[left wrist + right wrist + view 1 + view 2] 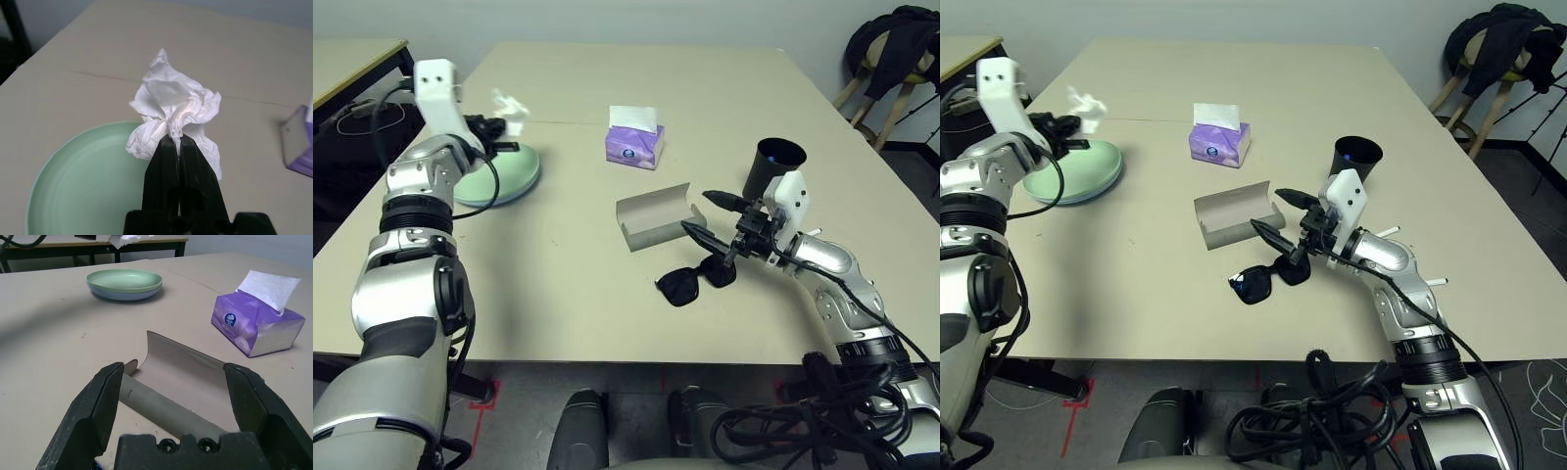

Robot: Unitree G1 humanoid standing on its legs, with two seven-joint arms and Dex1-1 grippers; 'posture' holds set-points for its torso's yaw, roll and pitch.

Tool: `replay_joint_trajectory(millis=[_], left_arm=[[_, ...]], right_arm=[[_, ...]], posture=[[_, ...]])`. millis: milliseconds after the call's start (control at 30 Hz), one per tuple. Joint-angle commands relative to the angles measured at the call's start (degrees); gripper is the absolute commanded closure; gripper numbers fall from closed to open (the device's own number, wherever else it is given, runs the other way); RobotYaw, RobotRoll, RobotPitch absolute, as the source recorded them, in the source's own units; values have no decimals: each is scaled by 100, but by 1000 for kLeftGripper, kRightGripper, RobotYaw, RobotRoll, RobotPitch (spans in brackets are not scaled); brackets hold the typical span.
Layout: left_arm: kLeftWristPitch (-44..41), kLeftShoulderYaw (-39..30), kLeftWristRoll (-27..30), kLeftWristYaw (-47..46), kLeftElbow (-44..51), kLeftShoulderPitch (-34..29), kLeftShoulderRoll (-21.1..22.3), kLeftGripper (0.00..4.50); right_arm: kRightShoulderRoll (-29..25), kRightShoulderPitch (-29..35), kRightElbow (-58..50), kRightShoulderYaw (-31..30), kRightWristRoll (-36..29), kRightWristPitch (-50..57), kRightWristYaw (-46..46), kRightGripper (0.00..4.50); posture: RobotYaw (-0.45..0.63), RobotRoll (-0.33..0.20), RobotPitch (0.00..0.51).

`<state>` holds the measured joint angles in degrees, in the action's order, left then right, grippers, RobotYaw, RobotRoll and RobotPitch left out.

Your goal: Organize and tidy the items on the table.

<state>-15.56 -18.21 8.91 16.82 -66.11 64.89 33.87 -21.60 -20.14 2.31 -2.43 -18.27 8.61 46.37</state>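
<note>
A: Where is the tissue?
B: The left gripper pinches it tightly, above the green plate.
A: And the right gripper?
B: Its jaws are wide, beside the glasses case and the sunglasses.

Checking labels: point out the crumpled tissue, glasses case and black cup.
crumpled tissue (171, 105), left wrist view, its middle.
glasses case (651, 217), left eye view, open lid.
black cup (773, 164), left eye view, outer wall.
</note>
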Motion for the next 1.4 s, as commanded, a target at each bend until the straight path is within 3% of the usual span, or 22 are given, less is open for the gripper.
replay_joint_trajectory(millis=[33, 367, 467, 667, 733, 800, 967, 1133, 1400], left_arm=[[264, -203, 129, -420, -326, 104, -107, 4469], [408, -196, 80, -530, -542, 33, -125, 4469], [466, -125, 14, -511, -534, -4, -119, 3805], [506, 39, -111, -335, -495, -48, -85, 1461], [559, 194, -199, 27, -399, -120, -73, 674], [442, 259, 7, 1128, -113, -252, -128, 14], [-1, 628, 410, 3392, 1270, -1096, -142, 14], [-302, 710, 793, 4286, 2505, -1825, -60, 14], [452, 1063, 890, 5575, 3694, -2861, 121, 14]], right_arm=[[14, -24, 5, 27, 14, -56, -27, 0], [53, 27, -91, 25, 14, -31, -92, 0], [51, 28, -92, 25, 16, -36, -102, 0], [33, -6, -66, 33, 21, -64, -105, 0], [32, -3, -71, 43, 24, -69, -122, 0], [65, -17, -39, 37, 137, -195, -243, 0], [176, -143, 54, -31, 364, -244, -532, 0], [331, -339, -58, -14, 381, 105, -865, 0], [416, -518, -584, -200, 456, 850, -1172, 0]], posture=[[91, 0, 39], [82, 0, 36], [82, 0, 36], [89, 0, 43], [87, 0, 46], [86, 0, 50], [100, 0, 62], [103, 0, 78], [113, 0, 104]])
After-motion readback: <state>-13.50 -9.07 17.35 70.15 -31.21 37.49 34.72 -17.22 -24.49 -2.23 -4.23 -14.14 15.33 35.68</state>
